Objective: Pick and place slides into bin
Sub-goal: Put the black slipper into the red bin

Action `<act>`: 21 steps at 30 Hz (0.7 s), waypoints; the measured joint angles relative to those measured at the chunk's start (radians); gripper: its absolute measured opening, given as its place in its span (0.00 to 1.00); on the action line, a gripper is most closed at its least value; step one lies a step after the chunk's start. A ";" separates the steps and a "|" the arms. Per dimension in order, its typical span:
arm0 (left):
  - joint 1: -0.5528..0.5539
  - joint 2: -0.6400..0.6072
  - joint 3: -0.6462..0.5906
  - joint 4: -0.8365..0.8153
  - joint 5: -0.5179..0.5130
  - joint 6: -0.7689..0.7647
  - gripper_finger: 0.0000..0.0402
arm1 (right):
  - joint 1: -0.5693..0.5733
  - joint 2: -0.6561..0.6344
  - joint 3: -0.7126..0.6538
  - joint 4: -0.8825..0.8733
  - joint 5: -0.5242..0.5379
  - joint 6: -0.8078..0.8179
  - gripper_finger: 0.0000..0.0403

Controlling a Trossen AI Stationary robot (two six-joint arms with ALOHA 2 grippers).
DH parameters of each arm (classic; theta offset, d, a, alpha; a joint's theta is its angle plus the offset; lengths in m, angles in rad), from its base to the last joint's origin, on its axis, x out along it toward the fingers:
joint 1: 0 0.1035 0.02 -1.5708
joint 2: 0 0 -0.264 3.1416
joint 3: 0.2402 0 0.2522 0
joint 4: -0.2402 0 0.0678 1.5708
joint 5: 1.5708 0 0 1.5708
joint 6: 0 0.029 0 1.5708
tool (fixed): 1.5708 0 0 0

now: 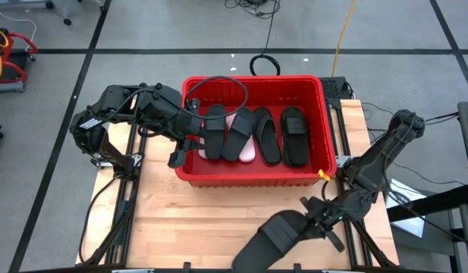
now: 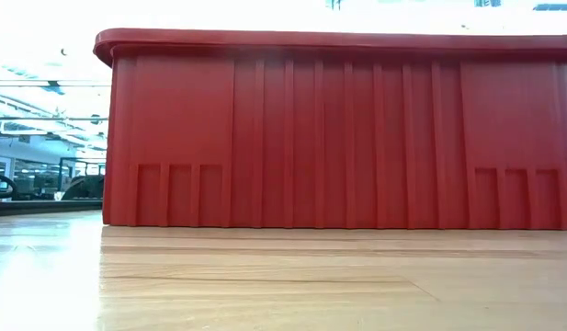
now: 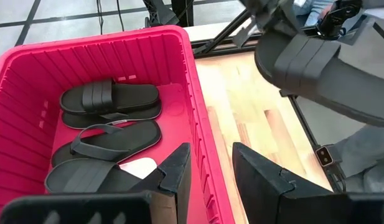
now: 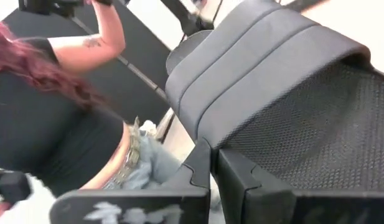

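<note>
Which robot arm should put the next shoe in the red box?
The right one, probably. The right gripper is already shut on a black slide, lifted near the table's front edge. The left gripper is open and empty at the bin's left wall.

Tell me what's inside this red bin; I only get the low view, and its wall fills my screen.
Observer: Five black slides lie in the bin, two of them stacked, with two pink slides each partly under a black one.
Operator: Give me the left arm.
Observer: The left pincer hangs open over the bin's left wall, holding nothing.
Operator: Now the right.
Observer: The right pincer is shut on a sixth black slide, held above the table outside the bin, on the front side.
</note>
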 joint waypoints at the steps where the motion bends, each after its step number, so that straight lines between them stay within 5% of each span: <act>1: 0.000 0.000 0.000 0.000 0.001 0.000 0.29 | -0.003 -0.004 0.022 -0.018 0.012 -0.026 0.00; 12: 0.000 0.000 0.000 -0.007 0.005 0.002 0.29 | -0.094 -0.083 0.241 -0.333 0.187 -0.289 0.00; 21: -0.001 0.000 0.000 -0.007 0.005 0.034 0.29 | -0.330 -0.199 0.282 -0.550 0.243 -0.430 0.00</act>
